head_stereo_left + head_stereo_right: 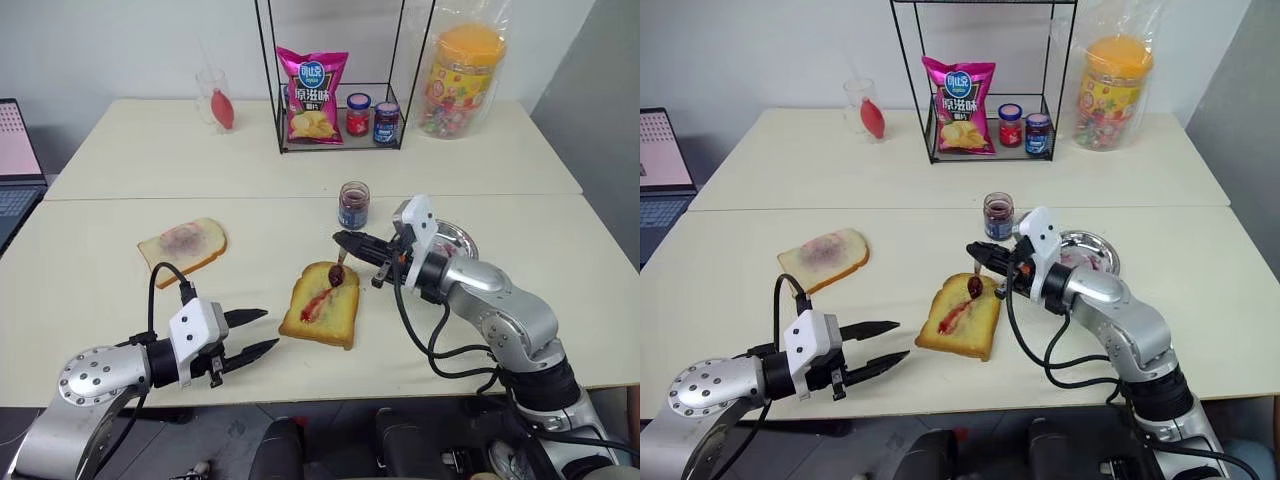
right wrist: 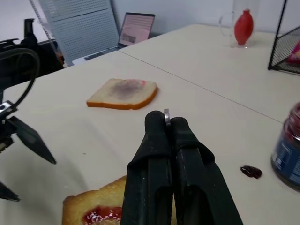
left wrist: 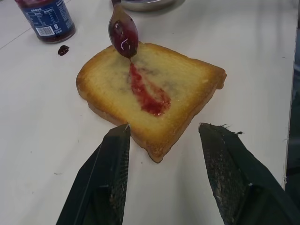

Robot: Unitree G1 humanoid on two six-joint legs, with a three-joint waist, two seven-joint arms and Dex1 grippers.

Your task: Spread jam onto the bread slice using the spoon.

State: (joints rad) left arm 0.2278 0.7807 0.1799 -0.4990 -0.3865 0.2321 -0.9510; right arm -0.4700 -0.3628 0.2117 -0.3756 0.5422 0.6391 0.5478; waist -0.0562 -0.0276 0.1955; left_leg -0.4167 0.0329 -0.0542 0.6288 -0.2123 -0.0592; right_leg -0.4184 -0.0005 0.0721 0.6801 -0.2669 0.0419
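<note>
The golden toasted bread slice (image 1: 335, 312) lies near the table's front edge, with a red streak of jam (image 3: 147, 91) down its middle. My right gripper (image 1: 342, 239) is shut on the spoon's thin handle (image 2: 167, 116). The spoon hangs bowl down. Its jam-coated bowl (image 3: 123, 32) sits at the slice's far edge, touching it or just above; I cannot tell which. Behind the slice stands the glass jam jar (image 1: 353, 205) with a blue label. My left gripper (image 1: 270, 329) is open just left of the slice, pointing at it, with nothing between its fingers.
A paler slice with a purplish smear (image 1: 183, 244) lies at the left. A steel dish (image 1: 462, 240) sits behind my right wrist. A drop of jam (image 2: 251, 171) marks the table by the jar. A wire rack (image 1: 340, 100), candy jar (image 1: 462, 80), cup (image 1: 215, 100) and laptop (image 1: 15, 160) stand farther off.
</note>
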